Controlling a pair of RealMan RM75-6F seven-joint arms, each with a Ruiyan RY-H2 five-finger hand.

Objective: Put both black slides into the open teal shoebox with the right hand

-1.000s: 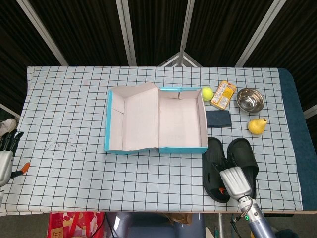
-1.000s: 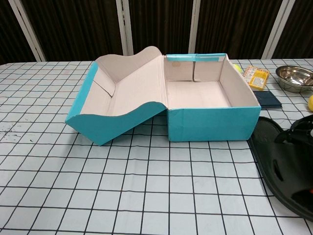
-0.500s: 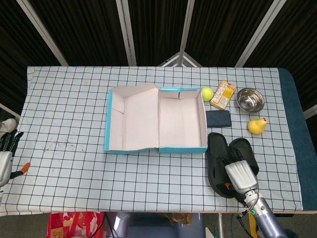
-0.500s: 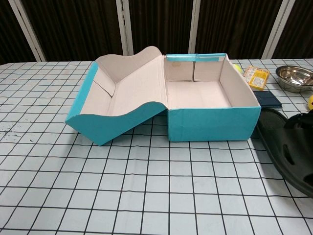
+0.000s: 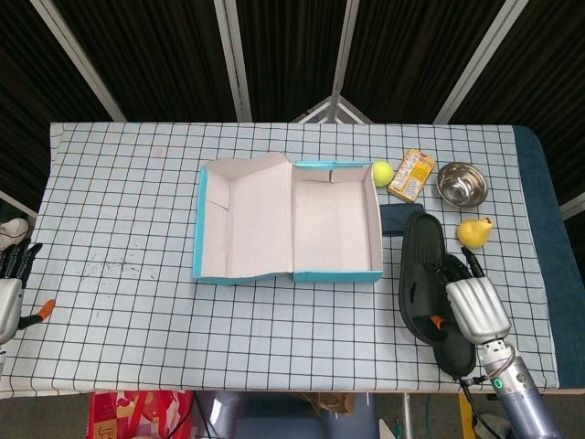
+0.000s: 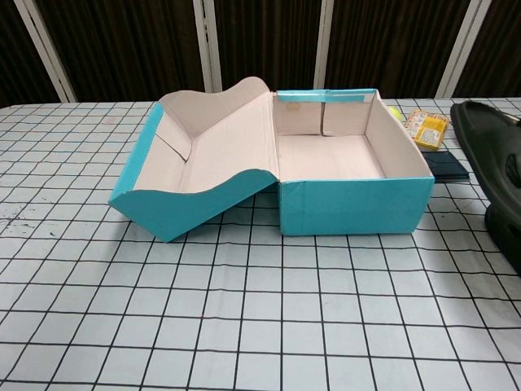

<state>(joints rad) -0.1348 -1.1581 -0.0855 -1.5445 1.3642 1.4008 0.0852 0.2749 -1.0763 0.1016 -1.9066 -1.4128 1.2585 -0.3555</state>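
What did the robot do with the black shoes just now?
The right hand gripped one slide and lifted it off the table, up and slightly rightward. The teal shoebox, tennis ball, pear and left hand stayed put.

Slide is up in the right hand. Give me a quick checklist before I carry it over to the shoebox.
1. Right hand holds a black slide: ok.
2. Slide lifted off the table: ok, per chest view.
3. Teal shoebox open, its inside bare: ok.
4. Path from slide to box free of things: ok.
5. Second slide on the table: partly hidden under the hand, cannot tell its exact lie.
6. Left hand away at the table edge: ok.
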